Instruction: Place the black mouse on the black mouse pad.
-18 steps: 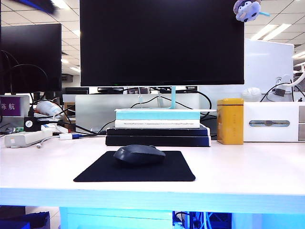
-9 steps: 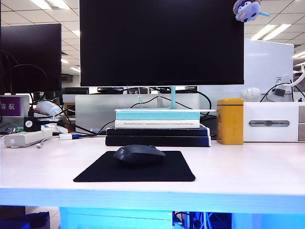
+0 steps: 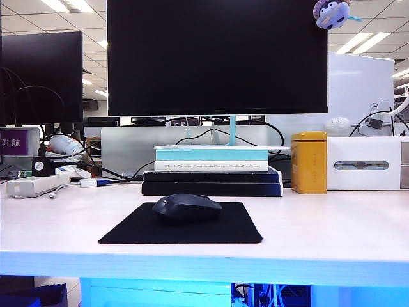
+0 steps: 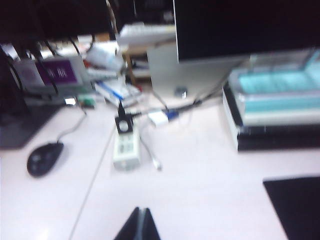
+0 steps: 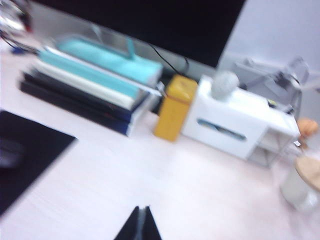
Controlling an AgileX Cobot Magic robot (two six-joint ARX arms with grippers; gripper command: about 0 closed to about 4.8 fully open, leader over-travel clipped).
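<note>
A purple sign (image 3: pixel 13 142) at the far left of the table (image 3: pixel 332 224) bears white Chinese characters; the print on the spine of the white book (image 3: pixel 211 165) is too small to read. The black mouse (image 3: pixel 186 208), a matte, low-domed oval, sits on the rear half of the black mouse pad (image 3: pixel 181 224), a thin flat mat with rounded corners. The left gripper (image 4: pixel 139 225) is closed, empty, above bare table well left of the pad. The right gripper (image 5: pixel 139 224) is likewise closed and empty, well right of it.
</note>
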